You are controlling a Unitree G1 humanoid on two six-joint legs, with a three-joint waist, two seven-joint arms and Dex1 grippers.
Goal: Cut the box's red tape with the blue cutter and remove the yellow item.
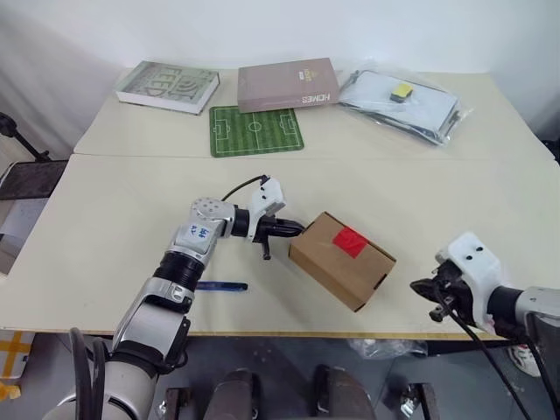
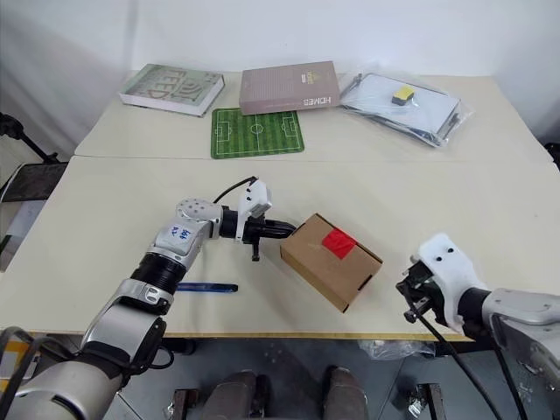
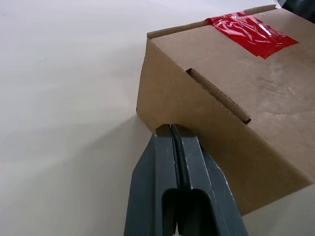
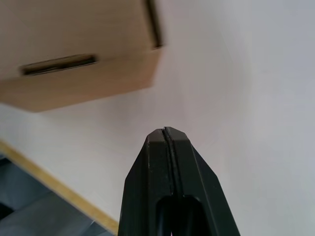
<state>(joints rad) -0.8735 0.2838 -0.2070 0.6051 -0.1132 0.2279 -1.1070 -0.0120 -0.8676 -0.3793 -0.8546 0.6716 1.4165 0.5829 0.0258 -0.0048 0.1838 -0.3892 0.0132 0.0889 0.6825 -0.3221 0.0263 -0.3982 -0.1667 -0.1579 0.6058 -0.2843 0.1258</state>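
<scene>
Two grippers: both pressed shut with nothing between their fingers, one on either side of the box.
Grey-green book: lies at the far left of the desk's back row.
Blue cutter: lies flat near the front edge, beneath the left forearm, apart from the box and untouched.
Green football-pitch mat: flat, just in front of the brownish-pink book.
Left gripper: fingers closed together, tips right up against the box's left side wall, low on it in the left wrist view; it points toward the right.
Box: brown carton, closed, set at an angle near the middle of the front half of the desk.
Red tape: glossy patch on the box's top face, over the flap seam, uncut.
Clear plastic bag: at the back right, with a small yellow block inside.
Right gripper: fingers closed together, empty, hanging near the front edge to the right of the box, clear of it.
</scene>
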